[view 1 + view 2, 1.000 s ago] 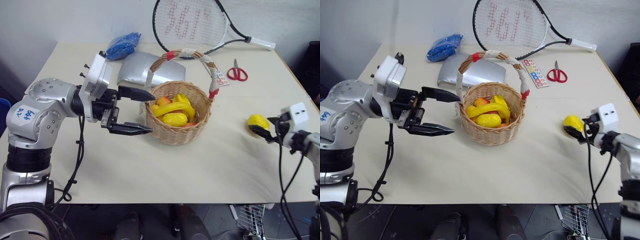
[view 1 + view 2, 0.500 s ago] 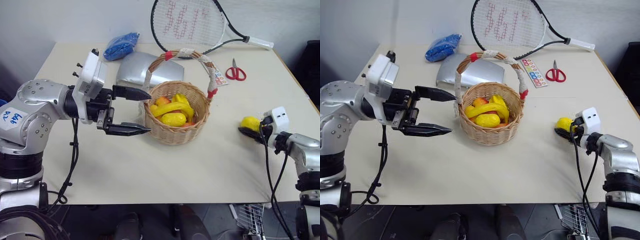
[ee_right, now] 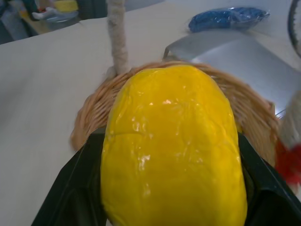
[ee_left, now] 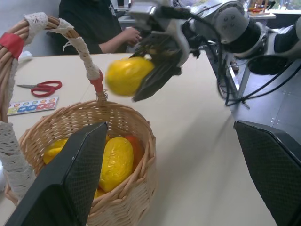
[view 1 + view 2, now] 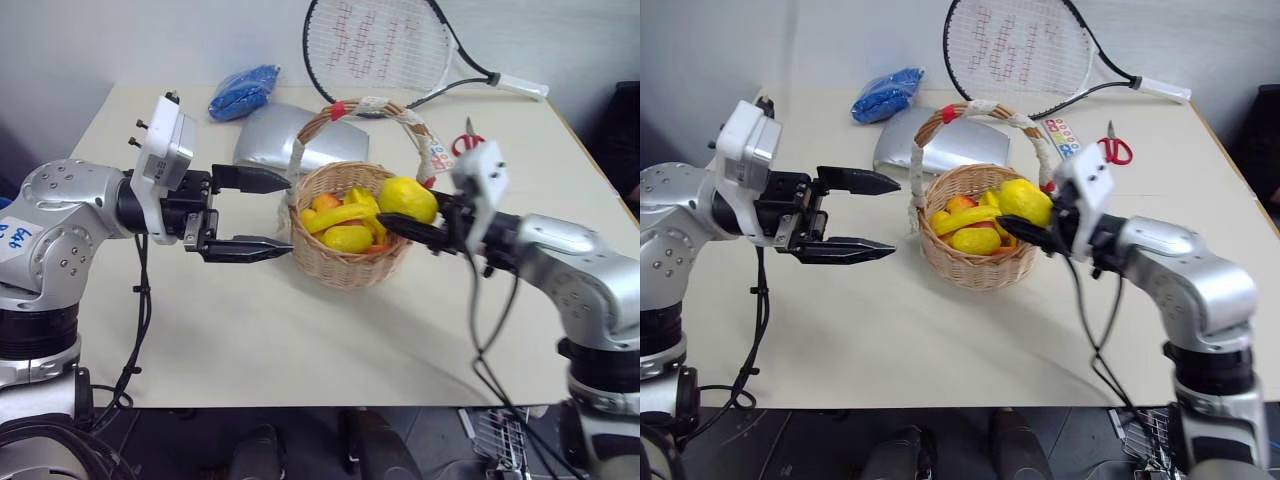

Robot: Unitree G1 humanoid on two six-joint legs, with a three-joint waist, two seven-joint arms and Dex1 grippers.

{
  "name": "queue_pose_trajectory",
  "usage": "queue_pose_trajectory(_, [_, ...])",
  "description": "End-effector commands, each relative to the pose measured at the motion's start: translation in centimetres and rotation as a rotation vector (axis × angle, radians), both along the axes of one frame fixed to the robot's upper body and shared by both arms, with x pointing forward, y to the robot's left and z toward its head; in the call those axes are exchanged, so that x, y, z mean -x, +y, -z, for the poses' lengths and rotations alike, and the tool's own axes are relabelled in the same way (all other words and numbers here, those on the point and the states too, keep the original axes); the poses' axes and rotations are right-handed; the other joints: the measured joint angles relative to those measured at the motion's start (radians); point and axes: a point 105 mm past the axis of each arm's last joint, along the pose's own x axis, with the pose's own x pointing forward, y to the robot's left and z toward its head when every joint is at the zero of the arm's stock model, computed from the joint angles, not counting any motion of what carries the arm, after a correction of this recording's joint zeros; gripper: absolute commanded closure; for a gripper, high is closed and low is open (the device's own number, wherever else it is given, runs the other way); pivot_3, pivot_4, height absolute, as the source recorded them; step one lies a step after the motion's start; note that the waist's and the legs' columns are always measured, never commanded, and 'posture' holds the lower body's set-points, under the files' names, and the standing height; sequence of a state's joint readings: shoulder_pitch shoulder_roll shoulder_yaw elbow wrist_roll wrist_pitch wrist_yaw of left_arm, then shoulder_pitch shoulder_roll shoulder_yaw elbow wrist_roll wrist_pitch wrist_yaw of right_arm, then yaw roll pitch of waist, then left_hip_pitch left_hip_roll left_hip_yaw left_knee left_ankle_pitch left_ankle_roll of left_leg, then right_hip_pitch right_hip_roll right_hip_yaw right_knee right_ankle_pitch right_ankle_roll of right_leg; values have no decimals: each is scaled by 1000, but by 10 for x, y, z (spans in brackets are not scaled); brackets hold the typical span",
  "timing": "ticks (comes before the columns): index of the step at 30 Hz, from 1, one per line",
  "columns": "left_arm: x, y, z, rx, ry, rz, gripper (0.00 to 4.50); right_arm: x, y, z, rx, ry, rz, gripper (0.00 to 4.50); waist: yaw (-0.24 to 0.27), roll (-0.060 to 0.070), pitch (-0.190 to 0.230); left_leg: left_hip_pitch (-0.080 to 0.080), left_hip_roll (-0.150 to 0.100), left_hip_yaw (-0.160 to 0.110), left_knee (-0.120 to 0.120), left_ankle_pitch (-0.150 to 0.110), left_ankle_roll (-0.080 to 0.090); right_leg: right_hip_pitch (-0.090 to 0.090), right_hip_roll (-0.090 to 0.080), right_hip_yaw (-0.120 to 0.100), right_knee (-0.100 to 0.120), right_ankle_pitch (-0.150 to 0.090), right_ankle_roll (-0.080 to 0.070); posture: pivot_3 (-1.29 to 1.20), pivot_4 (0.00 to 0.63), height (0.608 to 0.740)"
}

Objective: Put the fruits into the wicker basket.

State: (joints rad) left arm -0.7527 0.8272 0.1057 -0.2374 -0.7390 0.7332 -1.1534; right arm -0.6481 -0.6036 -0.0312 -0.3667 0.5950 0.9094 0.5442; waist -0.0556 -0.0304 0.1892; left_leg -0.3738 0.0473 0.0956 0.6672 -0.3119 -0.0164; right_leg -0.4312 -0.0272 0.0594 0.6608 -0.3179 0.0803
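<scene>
1. Right claw [image 5: 412,222] pinches one bumpy yellow lemon [image 5: 407,199] between its two black fingers, holding it in the air over the right rim of the wicker basket [image 5: 345,262].
2. Left claw [image 5: 270,212] has its two black fingers spread wide with nothing between them; it hangs just left of the basket, apart from the rim.
3. One basket stands near the middle of the table [image 5: 300,340], with one tall arched handle [image 5: 375,105] wrapped in white tape and marked with red bands.
4. Inside the basket lie one more yellow lemon [image 5: 349,239], one curved banana [image 5: 345,216], and orange-red pieces [image 5: 325,203]; how many of those last there are cannot be told.
5. Behind the basket lie one silvery pouch [image 5: 285,135], one blue bag [image 5: 243,88], one tennis racket [image 5: 385,45], one pair of red-handled scissors [image 5: 466,140] and one card of coloured dots [image 4: 32,105].
6. Both forearms reach in roughly level from opposite sides, the left claw pointing right toward the basket and the right claw pointing left toward it.
7. In the eye views the held lemon's long axis runs roughly across the table, along the fingers; the banana lies crosswise in the basket.
8. A seated person in dark clothing [image 4: 96,23] shows at the far edge of the table in the left wrist view.
</scene>
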Motion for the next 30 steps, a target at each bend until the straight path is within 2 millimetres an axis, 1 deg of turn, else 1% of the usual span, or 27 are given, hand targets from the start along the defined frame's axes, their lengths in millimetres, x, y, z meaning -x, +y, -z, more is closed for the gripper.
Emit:
queue_pose_trajectory(1, [8, -6, -6, -11, -59, 42, 0, -23, -2, -8, 92, -130, 204, 2070, 7, 0, 0, -2, 0, 0, 0, 0, 0, -2, 0, -1, 0, 0, 0, 0, 150, 740])
queue_pose_trajectory(2, [9, -6, -7, -10, -59, 46, 0, -25, -2, -8, 112, -150, 233, 2070, 10, 0, 0, -4, 0, -1, 0, 0, 0, -3, -1, -1, 0, 0, 0, 0, 150, 740])
queue_pose_trajectory(3, [10, -6, -8, -2, -59, 46, 0, -22, 3, -7, 107, -147, 225, 2070, 12, 0, 0, -6, -1, -1, 0, -1, 1, -6, -1, -1, 0, 0, 0, 0, 150, 740])
queue_pose_trajectory(5, [10, -5, -9, 6, -59, 40, 0, -15, 12, -3, 90, -123, 181, 2070, 13, 0, 0, -16, -1, 0, 3, -1, 2, -14, -2, -1, 4, 0, 0, 0, 150, 740])
queue_pose_trajectory(7, [9, -4, -9, 8, -60, 31, 0, -9, 14, 1, 56, -85, 149, 1349, 13, 0, 0, -18, 0, -1, 4, -1, 2, -16, -2, -3, 3, 1, 1, 0, 150, 740])
queue_pose_trajectory(10, [8, -4, -8, 8, -60, 27, 0, -7, 12, -1, 20, -74, 158, 500, 11, 0, 0, -18, 0, -1, 6, -1, 2, -15, -2, -3, 3, 1, 1, 0, 150, 740])
queue_pose_trajectory(11, [8, -4, -7, 8, -60, 25, 0, -6, 11, -3, 11, -78, 163, 76, 9, 0, 0, -18, 0, 0, 8, -1, 2, -15, -2, -2, 2, 1, 1, 0, 150, 740])
queue_pose_trajectory(14, [7, -5, -5, 4, -60, 25, 0, -6, 3, -9, -49, -61, 211, 32, 4, 0, 0, -17, 0, -1, 12, -2, 3, -14, -1, -2, 5, 1, 1, 0, 150, 740])
queue_pose_trajectory(15, [7, -5, -5, 4, -60, 24, 0, -2, -1, -12, -81, -50, 208, 32, 3, 0, 0, -17, 0, -1, 13, -2, 3, -14, -1, -2, 6, 1, 1, 0, 150, 740])
queue_pose_trajectory(17, [6, -3, -6, 9, -59, 20, 0, 16, -12, -17, -113, -39, 162, 32, 4, 0, 0, -17, 0, -1, 13, -2, 3, -14, -1, -2, 7, 1, 1, 0, 150, 740])
queue_pose_trajectory(19, [6, -1, -7, 12, -57, 17, 0, 32, -22, -16, -81, -48, 132, 32, 9, 0, 0, -17, 0, -2, 12, -2, 3, -14, 0, -2, 6, 1, 1, 0, 150, 740])
queue_pose_trajectory(21, [4, 2, -7, 10, -56, 10, 0, 48, -37, -7, 1, -33, 120, 32, 18, 0, 0, -18, 0, -2, 12, -3, 4, -14, -1, -2, 4, 1, 1, 0, 150, 740])
queue_pose_trajectory(23, [2, 4, -7, 7, -58, 4, 0, 59, -50, 0, 52, -11, 117, 32, 24, 0, 0, -18, 0, -2, 12, -3, 5, -13, -1, -2, 2, 1, 2, 0, 150, 740])
queue_pose_trajectory(24, [1, 5, -7, 7, -59, 3, 0, 63, -58, 0, 60, -9, 126, 32, 26, 0, 0, -18, 0, -1, 12, -3, 6, -13, -1, -2, 2, 1, 2, 0, 150, 740])
queue_pose_trajectory(26, [-1, 4, -8, 10, -62, 5, 0, 61, -74, -3, 52, -23, 192, 32, 24, 0, 0, -17, -1, -1, 14, -4, 6, -12, 0, -1, 1, 2, 4, 0, 150, 740])
queue_pose_trajectory(27, [-2, 4, -8, 12, -63, 8, 0, 58, -79, -5, 42, -30, 222, 32, 21, 0, 0, -17, -1, 0, 14, -4, 7, -12, 0, 0, 2, 3, 5, 0, 150, 740])
queue_pose_trajectory(29, [-3, 2, -8, 14, -68, 15, 0, 47, -85, -11, 5, -61, 279, 32, 18, 0, 0, -16, 0, 1, 14, -4, 7, -12, 1, 1, 2, 3, 5, 0, 150, 740])
queue_pose_trajectory(30, [-4, 0, -8, 17, -70, 22, 0, 40, -85, -14, -35, -81, 298, 32, 16, 0, 0, -16, 0, 1, 14, -4, 7, -11, 1, 1, 2, 4, 4, 0, 150, 740])
